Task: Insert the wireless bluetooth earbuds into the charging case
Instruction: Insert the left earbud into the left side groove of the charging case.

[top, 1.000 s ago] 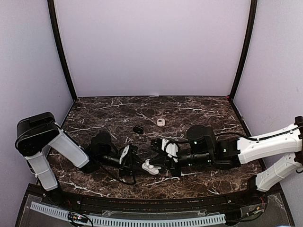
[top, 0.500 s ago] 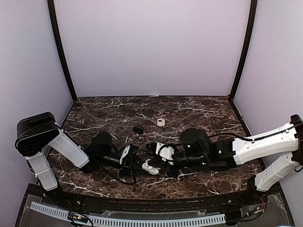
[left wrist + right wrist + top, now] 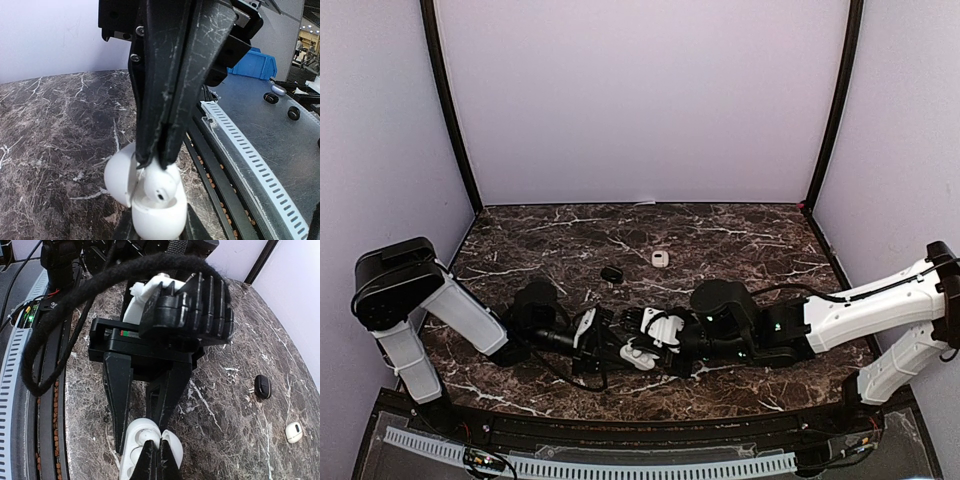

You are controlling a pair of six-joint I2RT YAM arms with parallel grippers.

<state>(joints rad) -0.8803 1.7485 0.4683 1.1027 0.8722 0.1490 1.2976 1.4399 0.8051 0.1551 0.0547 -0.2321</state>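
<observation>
- Right arm has slid left since the earlier frame. The right gripper [image 3: 156,161] now sits over the case [image 3: 160,217], and the case has not shifted.
- Left gripper [image 3: 139,437]: jaws part open, clamped on the case's sides, holding it low over the table [image 3: 740,235].
- Right gripper: jaws fully shut, tips touching the earbud [image 3: 161,186]. Can't tell whether it pinches the earbud or only pushes it.
- The earbud sits in the case's base, under the tips and beside the open lid [image 3: 119,177]. It looks proud of the well, likely not seated yet.
- Risk: an off-centre push could tilt the earbud and pop it out.
- Risk: a hard push could twist the case out of the left jaws.
- Risk: the right fingers are close to the lid and could knock it shut on the earbud.
- Hidden: from the top view, both grippers cover most of the case.
- The second well is visible beside the right tips, and it's empty.
- Far back lie a white item [image 3: 660,258] and a black item [image 3: 612,273]. They're too small to tell earbud from case.
</observation>
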